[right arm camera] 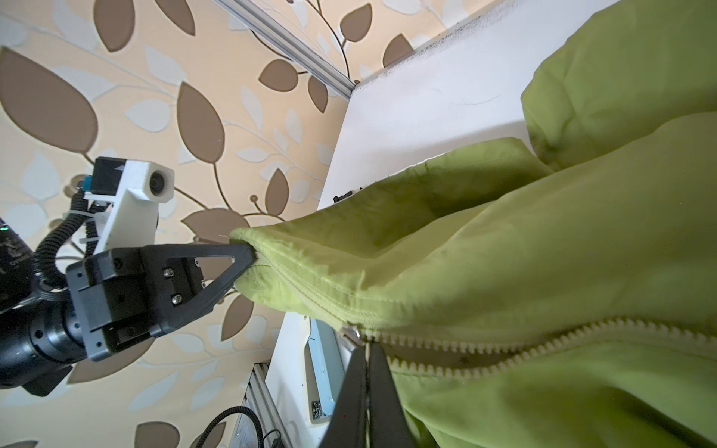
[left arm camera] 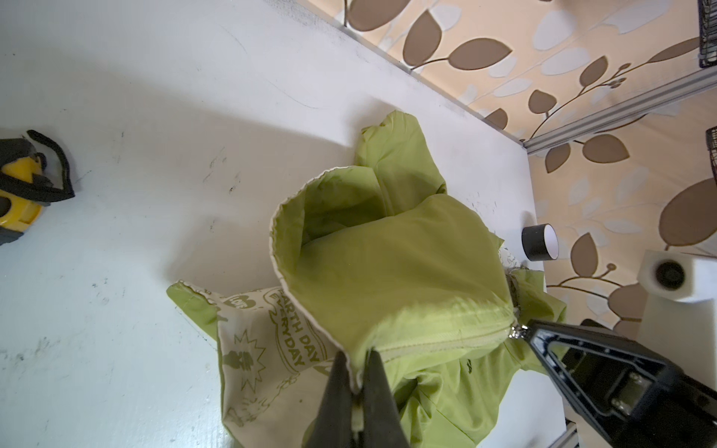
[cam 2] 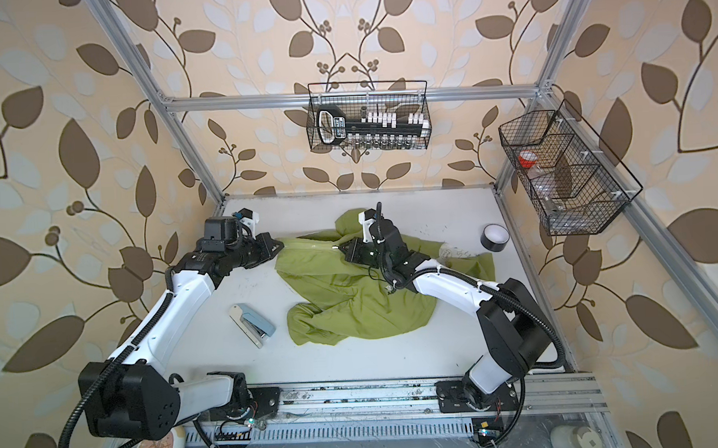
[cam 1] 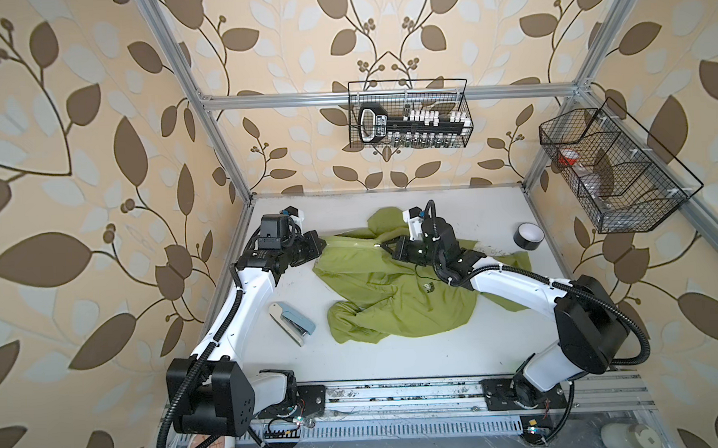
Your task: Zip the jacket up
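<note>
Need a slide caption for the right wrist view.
Left tool grips the jacket hem while the right tool pinches the zipper slider; teeth beyond it not yet meshed.

Chest logo [cam 1: 428, 287] in a top view: too small to read. Right arm [cam 1: 514, 285] hides part of the jacket [cam 1: 377, 307].

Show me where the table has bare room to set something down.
Widest bare table: the front strip between the jacket and the front rail. Also free: the back strip between hood and wall, reaching the tape roll. Narrow gap between stapler and jacket. Crowded: the middle, where left claw and right claw pinch the jacket.
</note>
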Controlling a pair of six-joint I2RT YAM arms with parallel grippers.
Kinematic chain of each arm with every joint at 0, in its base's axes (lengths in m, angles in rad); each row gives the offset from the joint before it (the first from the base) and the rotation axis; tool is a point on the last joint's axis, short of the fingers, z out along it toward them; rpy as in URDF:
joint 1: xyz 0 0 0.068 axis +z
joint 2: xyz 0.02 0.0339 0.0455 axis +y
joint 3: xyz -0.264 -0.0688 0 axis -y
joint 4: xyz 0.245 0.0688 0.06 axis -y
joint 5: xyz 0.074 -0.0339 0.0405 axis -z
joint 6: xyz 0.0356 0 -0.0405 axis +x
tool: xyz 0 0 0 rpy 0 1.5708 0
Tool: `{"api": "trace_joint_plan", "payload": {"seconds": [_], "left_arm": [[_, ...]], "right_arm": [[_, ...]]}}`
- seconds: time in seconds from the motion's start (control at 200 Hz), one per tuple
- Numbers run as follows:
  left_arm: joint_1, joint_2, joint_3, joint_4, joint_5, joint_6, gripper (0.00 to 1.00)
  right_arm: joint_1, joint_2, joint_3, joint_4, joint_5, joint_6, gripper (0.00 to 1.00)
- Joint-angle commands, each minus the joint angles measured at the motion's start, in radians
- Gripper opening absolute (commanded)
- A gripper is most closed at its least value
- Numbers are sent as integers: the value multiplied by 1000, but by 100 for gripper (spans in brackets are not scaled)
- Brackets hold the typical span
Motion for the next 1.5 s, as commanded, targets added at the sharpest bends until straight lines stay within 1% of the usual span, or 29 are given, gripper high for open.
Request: {"api": "trace_joint_plan", "payload": {"seconds": [0.0, 0.58, 1.494], "left_arm": [[8, 8, 55, 21, -60, 20, 0], [8, 21, 66, 33, -33, 11, 0], [7, 22, 61, 35, -19, 2, 0]], "right_arm": [[-11, -28, -4, -22, 23, -11, 0], [-62, -73, -54, -48, 30, -16, 0], [-106, -130, -110, -70, 35, -35, 0]]}}
